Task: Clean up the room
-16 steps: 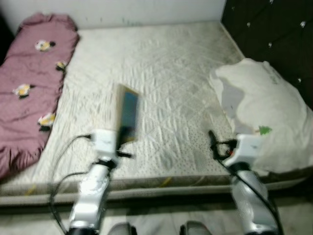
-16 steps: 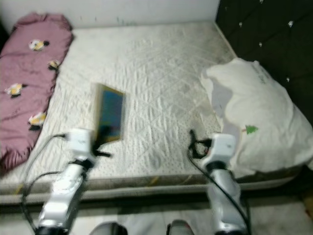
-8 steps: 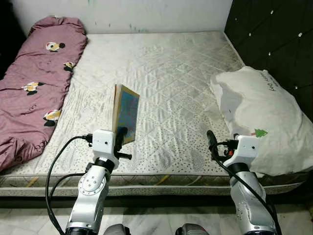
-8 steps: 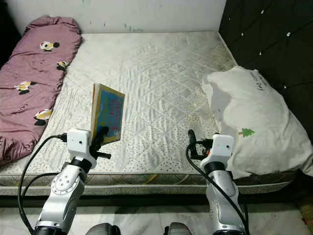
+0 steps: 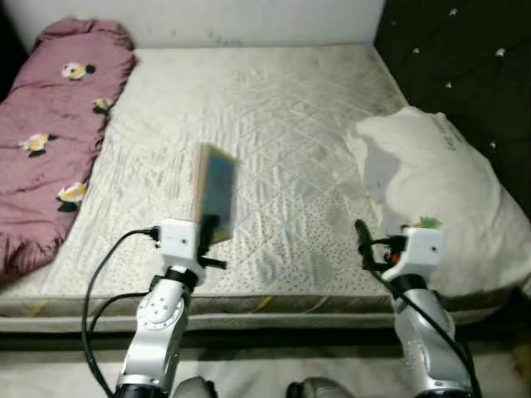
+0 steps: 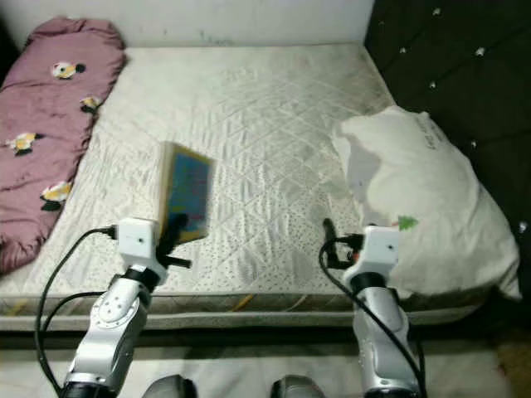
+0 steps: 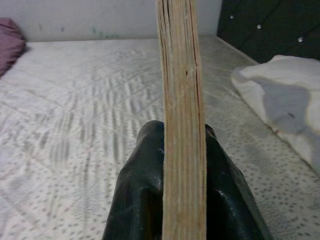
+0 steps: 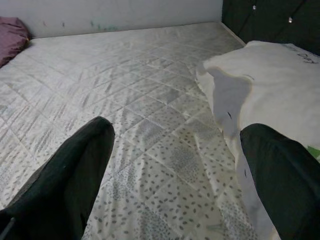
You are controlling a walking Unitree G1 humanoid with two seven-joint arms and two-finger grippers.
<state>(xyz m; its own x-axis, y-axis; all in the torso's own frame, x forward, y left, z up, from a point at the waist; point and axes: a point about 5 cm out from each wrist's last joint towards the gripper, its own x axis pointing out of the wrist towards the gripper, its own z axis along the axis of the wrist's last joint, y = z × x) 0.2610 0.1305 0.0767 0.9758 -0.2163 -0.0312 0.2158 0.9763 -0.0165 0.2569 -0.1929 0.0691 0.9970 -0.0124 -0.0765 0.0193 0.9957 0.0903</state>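
Note:
My left gripper [image 5: 207, 228] is shut on the lower edge of a thin picture book [image 5: 217, 191] with a blue cover. It holds the book upright over the front part of the mattress [image 5: 274, 108]. In the left wrist view the book's tan page edge [image 7: 180, 100] rises between the two black fingers [image 7: 137, 200]. My right gripper [image 5: 361, 236] stands open above the mattress's front right, just left of a white pillow [image 5: 431, 191]. The right wrist view shows its fingers [image 8: 75, 165] wide apart with nothing between them.
A pink flowered quilt [image 5: 50, 141] lies rolled along the mattress's left side. A dark tufted headboard [image 5: 465, 58] stands on the right behind the pillow. A white wall [image 5: 207, 16] runs along the far side. Pale floor [image 5: 249, 373] lies below the bed's front edge.
The whole picture has shifted and blurred, so the camera moved. The book stays upright in my left gripper, and the right gripper stays open in the same pose.

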